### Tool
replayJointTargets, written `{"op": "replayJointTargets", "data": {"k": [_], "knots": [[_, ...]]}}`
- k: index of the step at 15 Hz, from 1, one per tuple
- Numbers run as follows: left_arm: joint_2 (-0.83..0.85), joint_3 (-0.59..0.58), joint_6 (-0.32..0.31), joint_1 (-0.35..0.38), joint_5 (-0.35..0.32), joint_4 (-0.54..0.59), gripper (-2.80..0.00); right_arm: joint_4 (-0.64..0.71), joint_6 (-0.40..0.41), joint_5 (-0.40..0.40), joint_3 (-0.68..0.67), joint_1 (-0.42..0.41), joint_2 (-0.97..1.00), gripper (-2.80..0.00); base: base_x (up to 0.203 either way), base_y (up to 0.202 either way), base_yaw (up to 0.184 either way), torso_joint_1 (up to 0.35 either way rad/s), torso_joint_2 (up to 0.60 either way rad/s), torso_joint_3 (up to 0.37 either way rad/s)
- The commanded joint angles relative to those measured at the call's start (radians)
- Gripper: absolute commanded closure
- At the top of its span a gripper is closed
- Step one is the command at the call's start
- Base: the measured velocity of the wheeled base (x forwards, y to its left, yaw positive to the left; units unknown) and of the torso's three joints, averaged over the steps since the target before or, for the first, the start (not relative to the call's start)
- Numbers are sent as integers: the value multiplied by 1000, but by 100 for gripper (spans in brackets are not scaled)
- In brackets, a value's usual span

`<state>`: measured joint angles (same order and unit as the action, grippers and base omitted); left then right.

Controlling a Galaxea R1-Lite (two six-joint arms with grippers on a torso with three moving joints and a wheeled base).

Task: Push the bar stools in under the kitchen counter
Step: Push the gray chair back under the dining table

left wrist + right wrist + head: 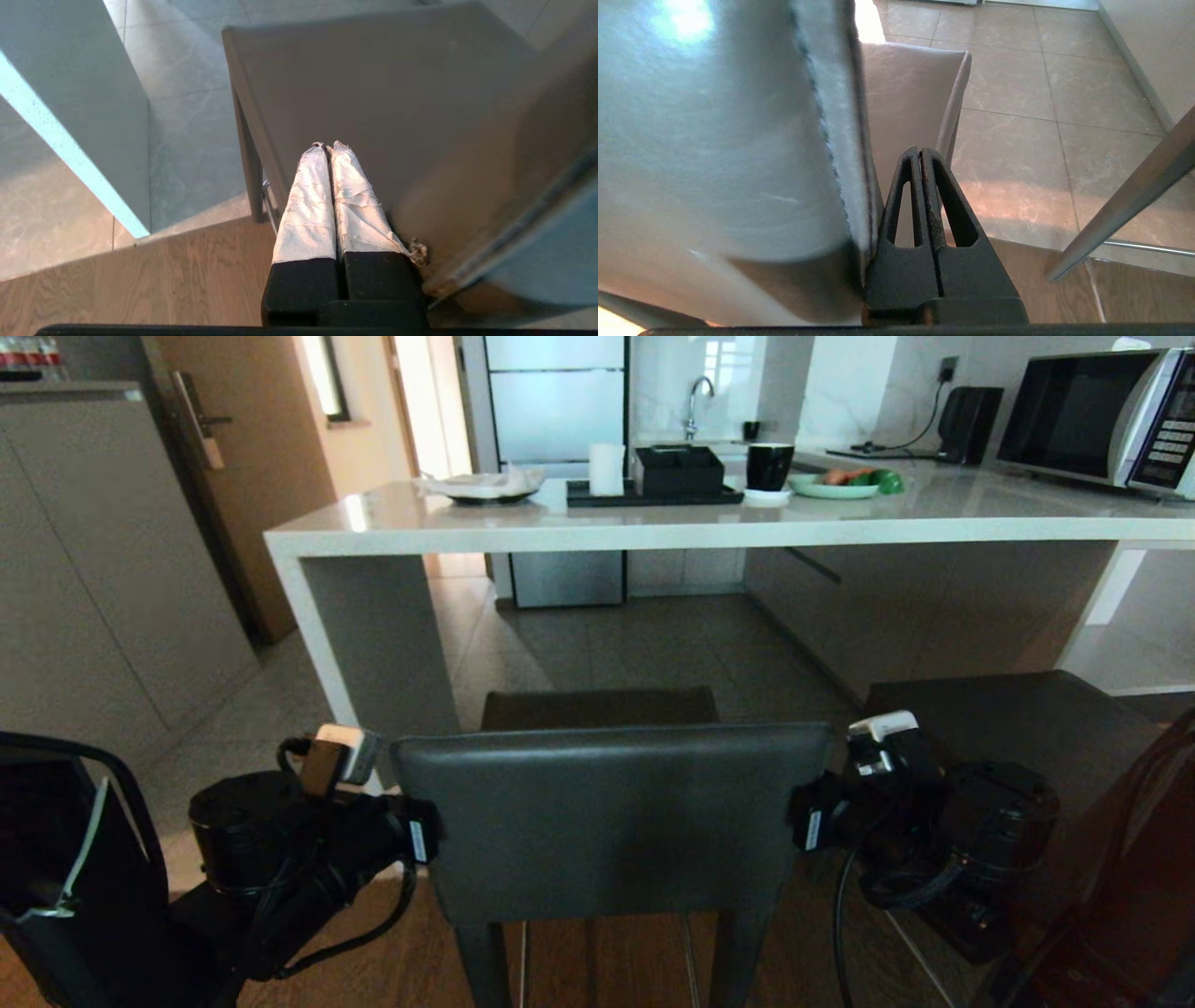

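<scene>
White cloth wraps the two fingers of my left claw [327, 145], and they are pressed flat together with nothing between them, lying along the left side of the near bar stool [611, 812], beside its seat and backrest. My right claw [920, 150] is bare black plastic, its fingers likewise closed against each other on nothing, and it sits tight against the right edge of the same grey leather backrest. From the head view I see both wrists flanking that backrest, one at each side, at about the same height.

Beyond the backrest the square seat points toward the tabletop [653, 527], a pale glossy stone slab with a thick edge and a slab end panel at its left. This stool stands on the wooden floor [597, 961], short of the slab, with grey floor tiles [607, 644] between them. A second bar stool [1008, 709] stands to the right, just beside my right arm, its seat nearer the tabletop.

On the tabletop I can make out a dark tray [653, 493] with a black box, a white cup [606, 469], a black mug [769, 466], a green plate of fruit [836, 485] and, at the far right, a microwave [1102, 415].
</scene>
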<state>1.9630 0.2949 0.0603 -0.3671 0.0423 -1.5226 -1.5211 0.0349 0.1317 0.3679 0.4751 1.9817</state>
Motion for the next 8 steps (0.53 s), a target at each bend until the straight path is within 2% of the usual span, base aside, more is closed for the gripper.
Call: {"op": "replayJointTargets", "data": {"k": [1,6,8], "knots": [[11,6,0,-23,0,-7,0,-9,0,4,2,3,5,0,0,0,0,0,0,0],[9,-15,0,-24,4,-7,0,-9,2,18,47,3,43,0,0,0,0,0,0,0],[25,-8,-3,-45,8,-7,0,-9,2,19,75,5,75,0,0,0,0,0,0,0]]}}
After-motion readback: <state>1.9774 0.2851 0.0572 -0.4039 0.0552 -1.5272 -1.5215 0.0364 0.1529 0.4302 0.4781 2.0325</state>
